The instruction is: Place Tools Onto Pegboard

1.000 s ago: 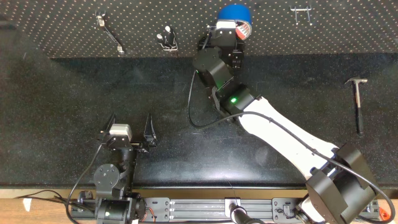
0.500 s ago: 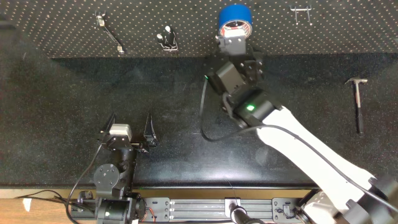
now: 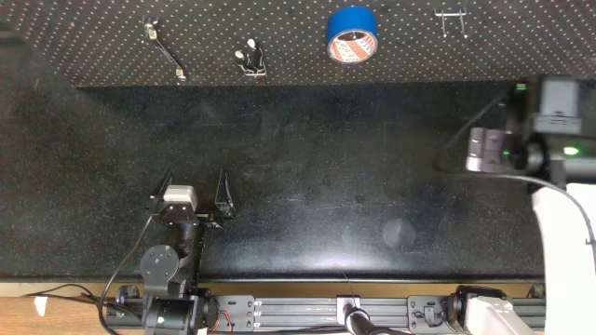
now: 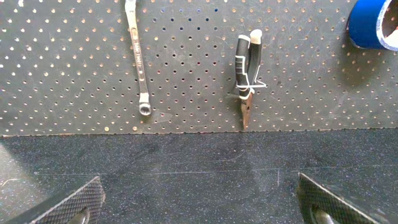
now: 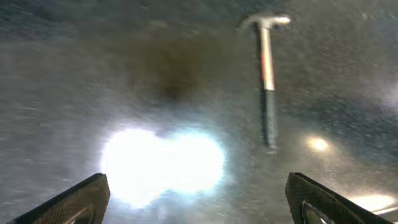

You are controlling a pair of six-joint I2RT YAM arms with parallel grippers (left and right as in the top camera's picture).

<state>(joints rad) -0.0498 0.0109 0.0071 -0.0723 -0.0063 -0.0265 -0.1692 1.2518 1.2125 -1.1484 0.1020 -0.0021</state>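
Note:
On the pegboard (image 3: 93,37) hang a wrench (image 3: 165,51), black-handled pliers (image 3: 250,59) and a blue tape roll (image 3: 352,35). The left wrist view shows the same wrench (image 4: 138,59), pliers (image 4: 247,78) and tape roll (image 4: 372,23). A hammer (image 5: 267,81) with a metal head and dark grip lies flat on the black mat, below and ahead of my right gripper (image 5: 199,202), which is open and holds nothing. The right arm (image 3: 545,140) hangs over the mat's right side. My left gripper (image 3: 195,188) is open near the front left, facing the pegboard.
An empty wire hook (image 3: 452,20) sticks out of the pegboard at the upper right. The black mat (image 3: 307,167) is bare across its middle. Bright light glare (image 5: 161,162) reflects off the mat under the right wrist.
The right arm has left the tape roll hanging on the pegboard and swung from the board's middle to the far right, over the hammer. The left arm has not moved.

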